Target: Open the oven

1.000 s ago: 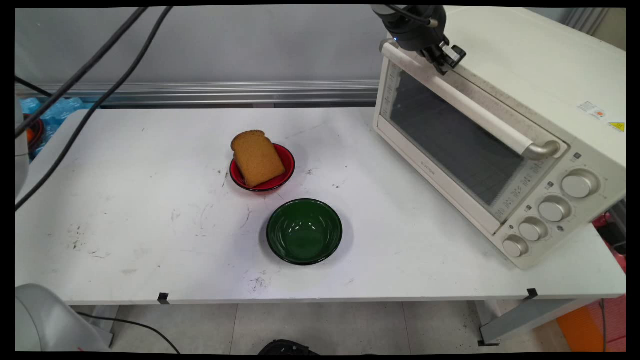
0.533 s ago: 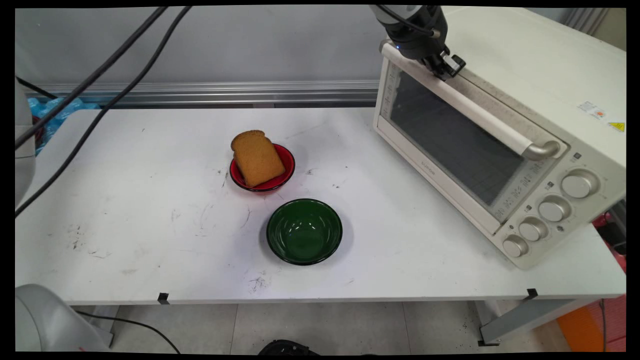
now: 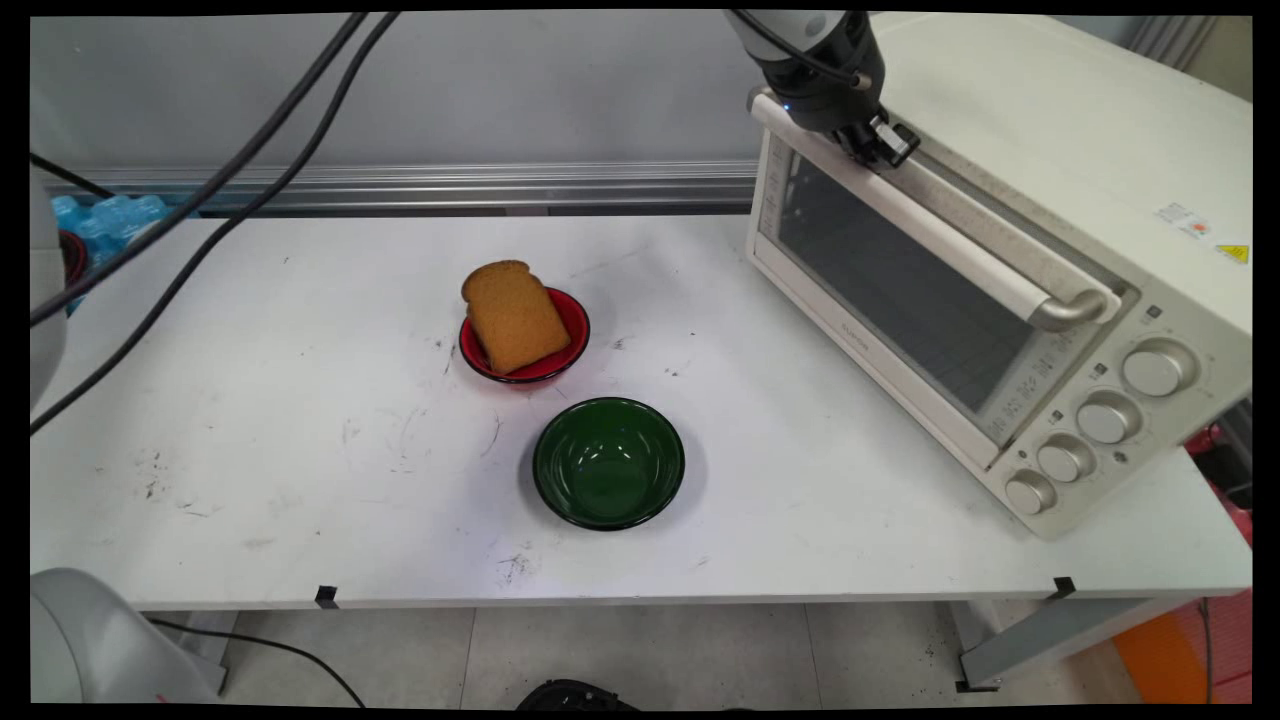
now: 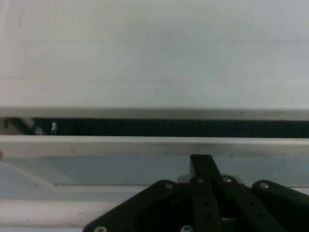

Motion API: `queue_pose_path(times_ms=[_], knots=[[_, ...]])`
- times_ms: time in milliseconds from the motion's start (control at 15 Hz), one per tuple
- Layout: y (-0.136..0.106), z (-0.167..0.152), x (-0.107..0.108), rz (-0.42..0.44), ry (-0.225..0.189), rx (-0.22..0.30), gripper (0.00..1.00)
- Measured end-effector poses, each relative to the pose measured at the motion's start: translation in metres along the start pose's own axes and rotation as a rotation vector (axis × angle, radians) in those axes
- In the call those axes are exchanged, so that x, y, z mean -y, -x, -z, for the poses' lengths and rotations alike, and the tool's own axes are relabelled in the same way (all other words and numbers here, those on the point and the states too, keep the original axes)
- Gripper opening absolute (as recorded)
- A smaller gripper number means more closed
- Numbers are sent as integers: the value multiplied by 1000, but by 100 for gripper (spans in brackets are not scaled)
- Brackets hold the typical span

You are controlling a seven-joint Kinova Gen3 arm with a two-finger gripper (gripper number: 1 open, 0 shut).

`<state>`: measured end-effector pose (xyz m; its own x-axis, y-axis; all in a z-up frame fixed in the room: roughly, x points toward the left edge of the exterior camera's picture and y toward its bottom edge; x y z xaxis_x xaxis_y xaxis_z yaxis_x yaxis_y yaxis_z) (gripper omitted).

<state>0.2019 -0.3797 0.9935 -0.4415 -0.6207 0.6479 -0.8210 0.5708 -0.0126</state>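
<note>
My gripper [image 3: 884,143] is at the far end of the cream toaster oven's [image 3: 1060,140] door handle [image 3: 950,235]. Its fingers are shut together and tucked between the handle bar and the glass door [image 3: 890,290]. The door leans slightly outward at its top. In the hand view the gripper [image 4: 203,163] points at the door's top edge [image 4: 145,145], with a dark slit into the oven [image 4: 145,127] just above it.
A slice of brown bread [image 3: 513,315] leans in a small red bowl [image 3: 578,335] at mid-table. An empty green bowl [image 3: 608,462] stands nearer the front edge. The oven's knobs [image 3: 1105,415] face the front left. Black cables [image 3: 200,190] hang at the upper left.
My gripper has shifted left and slightly down along with the handle. The top of the oven door has come away from the oven body, opening a narrow gap.
</note>
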Motion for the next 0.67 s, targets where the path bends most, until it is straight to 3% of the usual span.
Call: queue_pose_path(times_ms=[667], knots=[[31,14,6,5,-5,57,0]])
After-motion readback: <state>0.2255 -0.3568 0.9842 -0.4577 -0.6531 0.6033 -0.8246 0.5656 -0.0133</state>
